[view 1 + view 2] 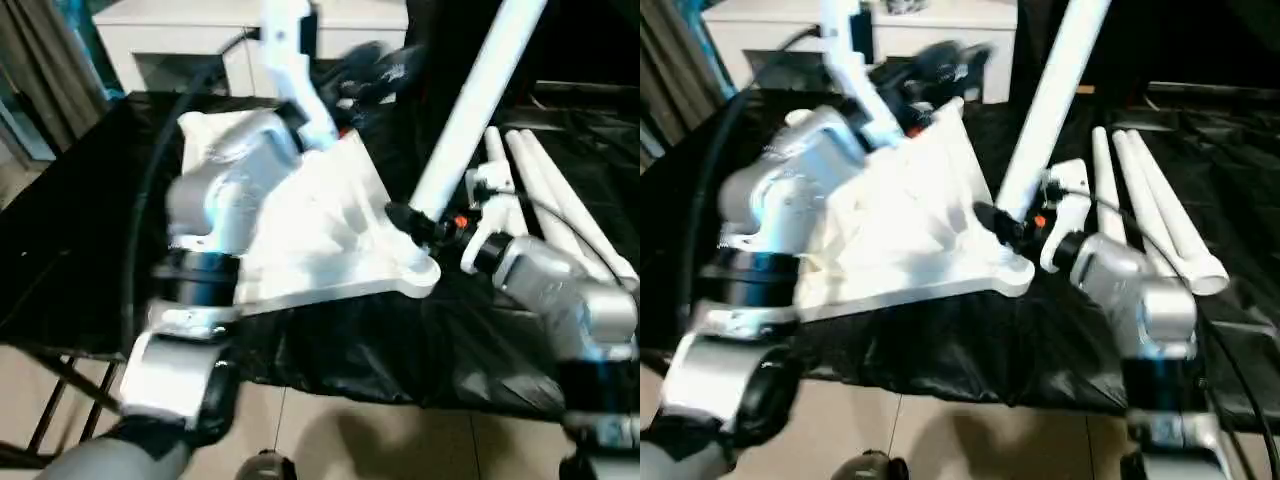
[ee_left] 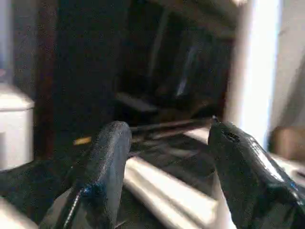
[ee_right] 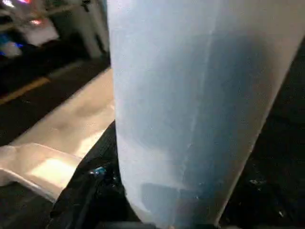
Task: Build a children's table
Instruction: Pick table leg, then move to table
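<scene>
Right gripper [image 1: 418,222] clamped on raised leg [image 1: 472,108], low end at tabletop [image 1: 330,240] corner socket. Left gripper [image 2: 167,157] fingers wide, empty. Spare legs [image 1: 1150,200] at 3 o'clock on black work table [image 1: 60,240].

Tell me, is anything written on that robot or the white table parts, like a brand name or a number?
No text can be read anywhere. The tabletop, the raised leg in the right gripper and the spare legs look plain white; the silver forearm shows no legible marking.
</scene>
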